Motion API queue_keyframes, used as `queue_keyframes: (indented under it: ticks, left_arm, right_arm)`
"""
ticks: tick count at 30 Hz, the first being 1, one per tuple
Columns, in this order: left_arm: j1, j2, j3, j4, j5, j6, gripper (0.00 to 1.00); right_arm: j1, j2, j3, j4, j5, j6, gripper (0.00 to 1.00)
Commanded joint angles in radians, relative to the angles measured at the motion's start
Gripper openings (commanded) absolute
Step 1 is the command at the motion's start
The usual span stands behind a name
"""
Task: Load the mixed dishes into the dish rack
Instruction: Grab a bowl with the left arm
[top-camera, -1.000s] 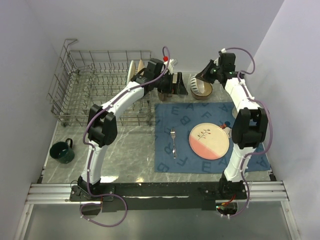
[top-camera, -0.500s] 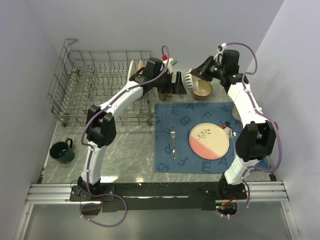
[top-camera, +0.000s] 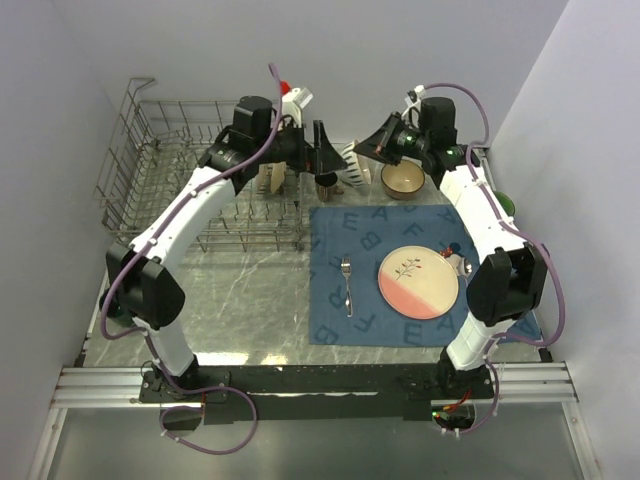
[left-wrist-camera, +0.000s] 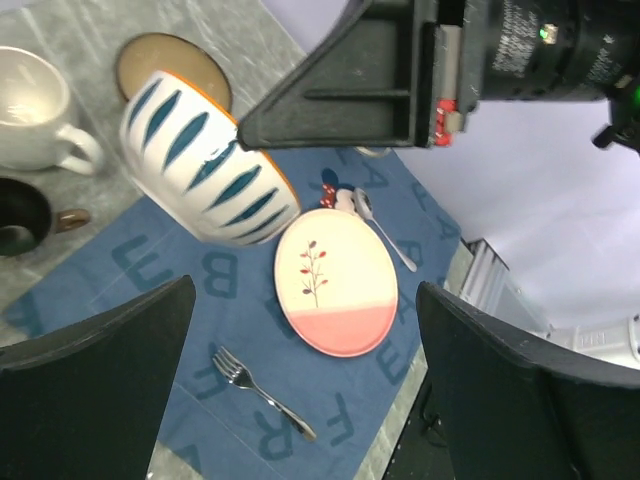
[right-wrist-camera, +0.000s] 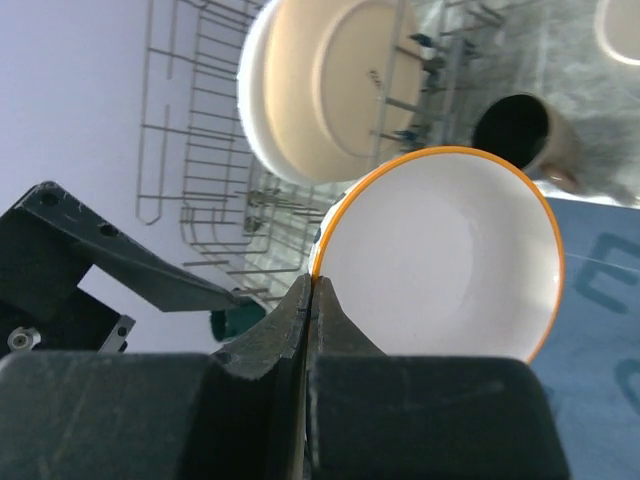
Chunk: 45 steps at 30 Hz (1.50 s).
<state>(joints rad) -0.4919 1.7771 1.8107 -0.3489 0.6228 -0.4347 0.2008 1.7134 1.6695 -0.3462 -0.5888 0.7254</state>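
My right gripper (top-camera: 364, 150) is shut on the orange rim of a white bowl with blue leaf stripes (top-camera: 350, 166), holding it in the air beside the grey wire dish rack (top-camera: 170, 175). The right wrist view shows the jaws pinched on the rim (right-wrist-camera: 312, 285) of the bowl (right-wrist-camera: 450, 260). My left gripper (top-camera: 326, 152) hangs open just left of the bowl and holds nothing. Cream plates (right-wrist-camera: 330, 85) stand in the rack. On the blue placemat (top-camera: 375, 320) lie a pink-and-cream plate (top-camera: 418, 282), a fork (top-camera: 346, 283) and a spoon (left-wrist-camera: 385, 228).
A dark mug (top-camera: 326, 186) and a brown-rimmed bowl (top-camera: 403, 180) sit at the placemat's far edge, with a white mug (left-wrist-camera: 30, 110) near them. A green mug (right-wrist-camera: 235, 322) stands by the rack's near left corner. Walls close in on both sides.
The right gripper has carried the striped bowl left toward the rack. The left arm has risen and swung back, its open gripper now beside the bowl.
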Motion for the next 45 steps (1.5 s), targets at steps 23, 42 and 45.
queue_keyframes:
  ticks: [23, 42, 45]
  left_arm:
    - [0.088, -0.214, -0.171, -0.033, -0.17, -0.081, 0.99]
    - [0.205, -0.41, -0.237, -0.082, -0.06, -0.026, 0.99]
    - [0.213, -0.426, -0.221, -0.113, -0.051, -0.006, 0.99]
  right_arm:
    - [0.184, 0.094, 0.229, 0.082, -0.097, 0.132, 0.0]
    - [0.227, 0.036, 0.165, -0.02, -0.246, 0.016, 0.0]
    - [0.226, -0.009, 0.101, -0.027, -0.278, 0.008, 0.0]
